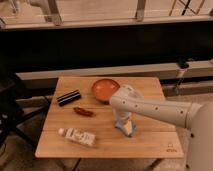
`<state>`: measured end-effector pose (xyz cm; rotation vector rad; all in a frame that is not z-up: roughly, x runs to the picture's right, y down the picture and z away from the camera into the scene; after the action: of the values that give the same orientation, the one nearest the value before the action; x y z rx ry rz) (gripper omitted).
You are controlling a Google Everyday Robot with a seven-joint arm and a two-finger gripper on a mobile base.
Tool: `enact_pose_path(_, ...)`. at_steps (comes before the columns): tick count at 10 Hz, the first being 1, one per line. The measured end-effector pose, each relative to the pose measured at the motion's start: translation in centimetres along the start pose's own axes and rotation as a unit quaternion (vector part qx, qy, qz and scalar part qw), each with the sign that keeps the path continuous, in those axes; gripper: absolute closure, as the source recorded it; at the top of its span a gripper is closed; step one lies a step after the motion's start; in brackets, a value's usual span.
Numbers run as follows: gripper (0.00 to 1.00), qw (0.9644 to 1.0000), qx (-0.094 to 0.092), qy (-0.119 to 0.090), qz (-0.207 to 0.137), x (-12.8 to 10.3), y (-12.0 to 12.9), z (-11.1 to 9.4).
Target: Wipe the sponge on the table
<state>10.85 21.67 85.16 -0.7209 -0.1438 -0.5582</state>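
The light wooden slatted table (150, 95) fills the middle of the camera view. My gripper (125, 128) points straight down at the table's front centre, at the end of the white arm that reaches in from the right. It is partly open around the small light-blue sponge (128, 131), which shows only as a pale pad at the gripper's tip, pressed onto the tabletop. The gripper hides most of the sponge.
An orange bowl (104, 88) sits just behind the arm's wrist. A black bar-shaped object (68, 97) and a reddish-brown item (83, 111) lie to the left. A white labelled bottle (77, 136) lies near the front left edge. A dark wall stands behind the table.
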Motion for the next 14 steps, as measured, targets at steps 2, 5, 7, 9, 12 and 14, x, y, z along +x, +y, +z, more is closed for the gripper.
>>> enact_pose_path(2,0.93,0.9999,0.000,-0.001,-0.012,0.19,-0.08,0.09)
enact_pose_path(5,0.99,0.9999,0.000,0.000,-0.012,0.22,-0.12,0.01)
enact_pose_path(7,0.99,0.9999,0.000,0.000,-0.012,0.23,-0.11,0.01)
enact_pose_path(9,0.99,0.9994,-0.002,0.004,-0.035,-0.08,-0.36,0.06)
enact_pose_path(12,0.99,0.9993,-0.002,0.002,-0.038,-0.32,-0.44,-0.04)
enact_pose_path(14,0.99,0.9991,-0.002,0.004,-0.042,-0.41,-0.48,0.00)
